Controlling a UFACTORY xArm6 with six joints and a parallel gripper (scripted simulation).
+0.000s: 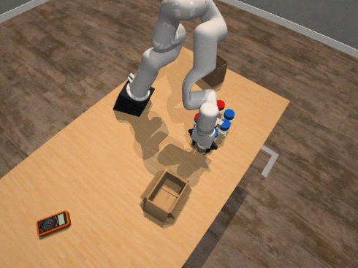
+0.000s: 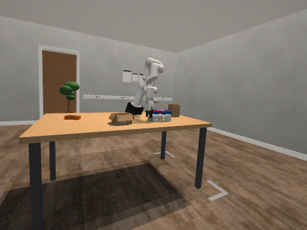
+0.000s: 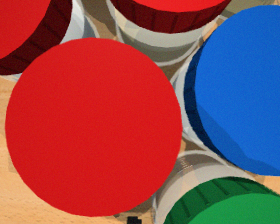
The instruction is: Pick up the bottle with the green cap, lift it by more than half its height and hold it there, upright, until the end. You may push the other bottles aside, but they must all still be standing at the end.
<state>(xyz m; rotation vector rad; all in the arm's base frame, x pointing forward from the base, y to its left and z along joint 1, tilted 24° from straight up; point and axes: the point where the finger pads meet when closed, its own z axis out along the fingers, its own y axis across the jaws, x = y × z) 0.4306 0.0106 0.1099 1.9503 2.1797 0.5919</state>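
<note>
— Where is the claw [image 1: 203, 150]?

— Low over the tight bottle cluster, pointing straight down; fingers apart, gripping nothing. In the wrist view, sitting at cap height, with a finger either side of the green-capped target.

— And the green-capped bottle [image 3: 227, 202]?

— At the lower right corner of the wrist view, only part of the cap in frame, upright, on the cluster's outer side. Touching or nearly touching the red one and a blue-capped bottle [image 3: 240, 95]. Hidden under the wrist in the top view.

— Risks from here?

— Dropping from this spot could brush a finger against a neighbouring bottle. Too little gap between neighbours for a finger, so a wedge could tip a bottle. Off-centre closing might tilt the green one.

— Room to move?

— Bare surface [image 1: 91, 157] on the side away from the pack, toward the open cardboard box [image 1: 166, 195]. Far surface edge near the blue caps, so pushing bottles that way looks risky. Orange multimeter [image 1: 53, 223] well apart, no obstacle.
</note>
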